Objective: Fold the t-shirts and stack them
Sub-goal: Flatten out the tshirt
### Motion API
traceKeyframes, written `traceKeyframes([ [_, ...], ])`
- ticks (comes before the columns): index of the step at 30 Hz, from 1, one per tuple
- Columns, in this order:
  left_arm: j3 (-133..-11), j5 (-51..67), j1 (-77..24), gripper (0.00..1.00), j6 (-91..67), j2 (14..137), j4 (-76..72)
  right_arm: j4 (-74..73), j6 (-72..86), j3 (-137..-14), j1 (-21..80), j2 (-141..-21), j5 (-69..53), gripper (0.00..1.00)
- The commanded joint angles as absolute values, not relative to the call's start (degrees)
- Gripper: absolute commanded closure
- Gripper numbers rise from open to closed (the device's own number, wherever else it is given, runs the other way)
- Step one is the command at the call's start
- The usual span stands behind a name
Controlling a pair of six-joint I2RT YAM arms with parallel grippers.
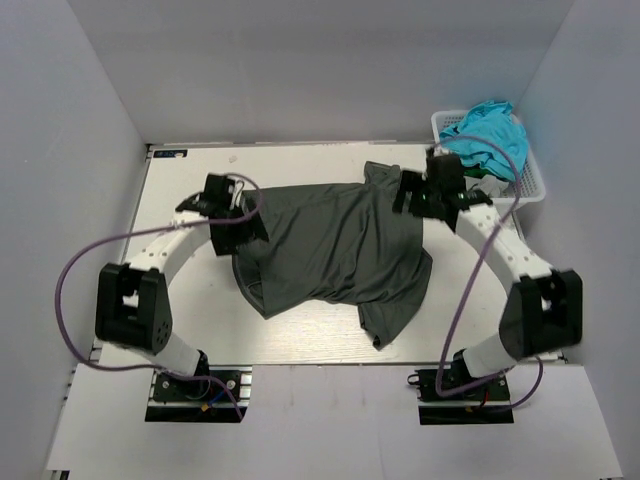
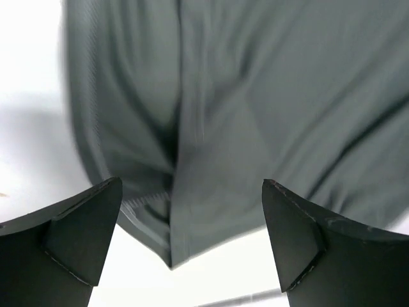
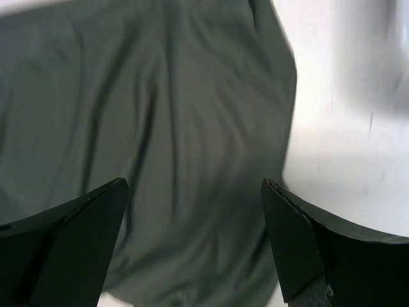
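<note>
Charcoal tee [image 1: 335,245] lies rumpled mid-bench [image 1: 300,345], my left claw [image 2: 192,184] and right claw [image 3: 193,183] both gape wide over its opposite edges gripping nothing, so I reckon I'm at the spreading step and next need clean edge pinches.

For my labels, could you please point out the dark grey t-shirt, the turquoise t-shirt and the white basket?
dark grey t-shirt [image 1: 340,250]: top view, mid body.
turquoise t-shirt [image 1: 492,135]: top view, crumpled top.
white basket [image 1: 533,183]: top view, right wall.
</note>
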State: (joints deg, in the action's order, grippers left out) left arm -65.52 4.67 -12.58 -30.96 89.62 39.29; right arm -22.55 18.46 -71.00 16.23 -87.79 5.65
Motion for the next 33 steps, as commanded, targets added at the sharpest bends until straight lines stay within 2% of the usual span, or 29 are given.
traceKeyframes([
  [1, -57.4, 18.2, -13.4, 0.0, -32.2, 83.3, 30.2, -17.8, 23.4, -61.9, 16.1, -79.9, 3.9, 0.1],
  [4, -53.1, 19.0, -14.6, 0.0, -32.2, 82.8, 27.2, -18.1, 23.6, -58.2, 16.2, -76.4, 4.7, 0.1],
  [10, -51.9, 18.4, -15.2, 0.0, -32.2, 85.5, 26.6, -18.4, 23.0, -54.3, 16.0, -72.4, 5.1, 0.1],
  [15, -48.9, 18.4, -15.7, 0.06, -32.7, 86.0, 25.5, -20.1, 22.7, -54.4, 16.1, -71.4, 6.8, 0.1],
  [19, -48.9, 14.6, -16.3, 0.06, -32.7, 86.0, 27.8, -20.7, 22.3, -54.8, 15.9, -71.1, 7.5, 0.1],
  [27, -47.0, 16.2, -17.4, 0.09, -32.7, 86.7, 26.3, -20.7, 22.0, -53.8, 16.0, -70.0, 7.6, 0.1],
  [33, -46.5, 16.3, -17.9, 0.17, -32.7, 86.7, 25.4, -20.4, 21.9, -53.7, 16.0, -69.6, 7.7, 0.1],
])
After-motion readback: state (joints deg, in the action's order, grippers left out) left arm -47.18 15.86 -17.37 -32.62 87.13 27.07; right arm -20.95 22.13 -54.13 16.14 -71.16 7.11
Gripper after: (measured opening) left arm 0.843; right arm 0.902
